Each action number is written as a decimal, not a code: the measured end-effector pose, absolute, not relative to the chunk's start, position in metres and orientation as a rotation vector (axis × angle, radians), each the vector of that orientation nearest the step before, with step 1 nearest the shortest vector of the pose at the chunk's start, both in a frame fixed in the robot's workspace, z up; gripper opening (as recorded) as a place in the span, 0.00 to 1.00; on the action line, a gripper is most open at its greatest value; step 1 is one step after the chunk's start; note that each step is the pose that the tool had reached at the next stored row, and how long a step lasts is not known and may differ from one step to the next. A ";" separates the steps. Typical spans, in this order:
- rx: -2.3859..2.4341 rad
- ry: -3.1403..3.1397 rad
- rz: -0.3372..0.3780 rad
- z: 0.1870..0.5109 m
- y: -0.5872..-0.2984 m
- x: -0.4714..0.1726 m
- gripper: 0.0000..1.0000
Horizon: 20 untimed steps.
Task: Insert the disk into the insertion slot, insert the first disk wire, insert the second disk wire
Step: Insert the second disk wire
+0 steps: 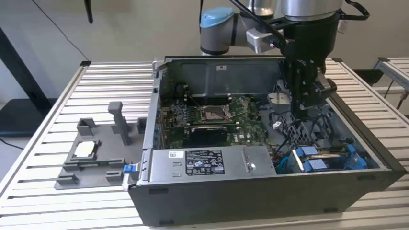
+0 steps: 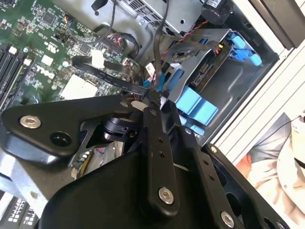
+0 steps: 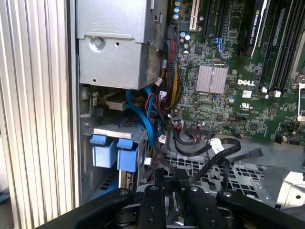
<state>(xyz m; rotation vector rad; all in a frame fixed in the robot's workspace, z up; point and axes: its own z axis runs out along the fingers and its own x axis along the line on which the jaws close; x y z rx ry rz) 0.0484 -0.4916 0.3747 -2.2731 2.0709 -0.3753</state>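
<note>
Reaching down into the open case (image 1: 255, 201), the gripper (image 1: 305, 108) hangs between the motherboard (image 1: 217, 120) and the case wall on the exterior view's right. In the second wrist view its jaws stand narrow, with the tips (image 2: 155, 98) closed on the end of a flat black wire (image 2: 109, 74). The disk (image 1: 310, 165) sits in its bay in the near corner of the case, at the exterior view's right, with its blue tabs facing up. The bay is bounded by the case wall on one side and the power supply (image 1: 204, 165) on the other. Loose cables crowd the gap between gripper and bay. The case stands on a slatted table (image 1: 108, 81); a grey fixture (image 1: 89, 158) lies right beside the case on the exterior view's left
</note>
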 end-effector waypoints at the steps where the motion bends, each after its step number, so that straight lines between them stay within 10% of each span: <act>1: -2.273 2.071 -0.375 0.375 -0.492 0.048 0.24; 20: -2.269 2.068 -0.384 0.373 -0.492 0.045 0.24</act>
